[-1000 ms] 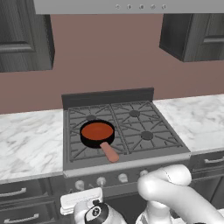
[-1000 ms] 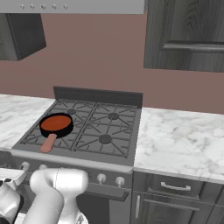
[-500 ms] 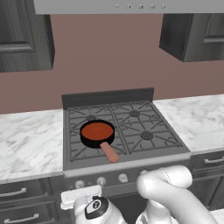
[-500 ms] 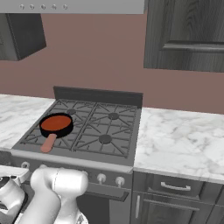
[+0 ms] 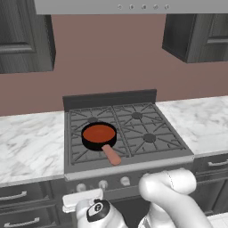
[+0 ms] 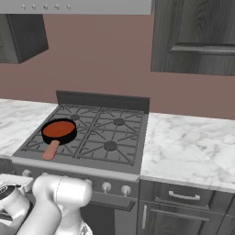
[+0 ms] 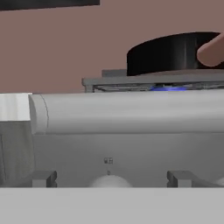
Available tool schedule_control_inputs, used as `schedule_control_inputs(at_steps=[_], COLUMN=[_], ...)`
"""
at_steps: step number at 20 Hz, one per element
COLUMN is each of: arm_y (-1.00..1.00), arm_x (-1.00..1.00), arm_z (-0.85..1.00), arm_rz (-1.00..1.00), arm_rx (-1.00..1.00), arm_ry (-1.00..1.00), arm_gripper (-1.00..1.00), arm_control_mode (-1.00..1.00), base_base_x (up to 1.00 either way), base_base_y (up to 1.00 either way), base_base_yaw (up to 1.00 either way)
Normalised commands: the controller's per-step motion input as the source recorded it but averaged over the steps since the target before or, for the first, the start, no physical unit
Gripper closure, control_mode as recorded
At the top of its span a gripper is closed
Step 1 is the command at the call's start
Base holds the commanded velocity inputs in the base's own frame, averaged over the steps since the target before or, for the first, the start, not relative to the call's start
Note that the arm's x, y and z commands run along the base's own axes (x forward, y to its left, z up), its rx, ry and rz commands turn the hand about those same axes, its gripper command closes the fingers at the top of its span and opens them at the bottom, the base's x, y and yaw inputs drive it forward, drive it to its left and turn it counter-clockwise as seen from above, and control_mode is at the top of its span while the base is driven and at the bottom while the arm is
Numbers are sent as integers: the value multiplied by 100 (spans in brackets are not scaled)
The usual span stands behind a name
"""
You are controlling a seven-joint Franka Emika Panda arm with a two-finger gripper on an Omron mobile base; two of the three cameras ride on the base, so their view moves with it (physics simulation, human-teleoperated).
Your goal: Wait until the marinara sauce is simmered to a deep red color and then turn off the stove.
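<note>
The marinara sauce (image 5: 99,132) is a smooth red-orange disc in a small black pan (image 6: 69,134) with a salmon-pink handle (image 5: 111,155), on the front left burner of the grey stove (image 5: 156,156). A blue flame (image 7: 168,88) shows under the pan's black wall (image 7: 173,52). My gripper (image 5: 82,199) hangs low at the stove's front, level with the knob row. In the hand view the gripper (image 7: 112,178) is open, one dark fingertip on each side of a round silver knob (image 7: 109,180), neither touching it.
Marble counters (image 5: 31,147) flank the stove on both sides (image 6: 193,147). Two more knobs (image 5: 103,184) (image 5: 125,181) sit to the right of my hand. Dark drawers (image 6: 183,197) lie below the counters, dark cabinets (image 6: 197,36) above. My own white arm (image 5: 169,196) fills the foreground.
My hand has edged slightly closer to the knob row at the stove's front left. The pan and sauce have not moved, and the sauce looks about the same colour.
</note>
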Motion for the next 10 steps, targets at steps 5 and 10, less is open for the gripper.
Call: schedule_control_inputs(at_steps=[5,10], arm_y=[0,0], arm_x=[0,4], arm_z=[-28,-20], arm_rz=[0,0], arm_rx=[2,1], arm_ry=[0,0], arm_gripper=[-100,-100], arm_control_mode=[-100,-100], base_base_x=[0,0], base_base_y=[0,0], base_base_yaw=[0,0])
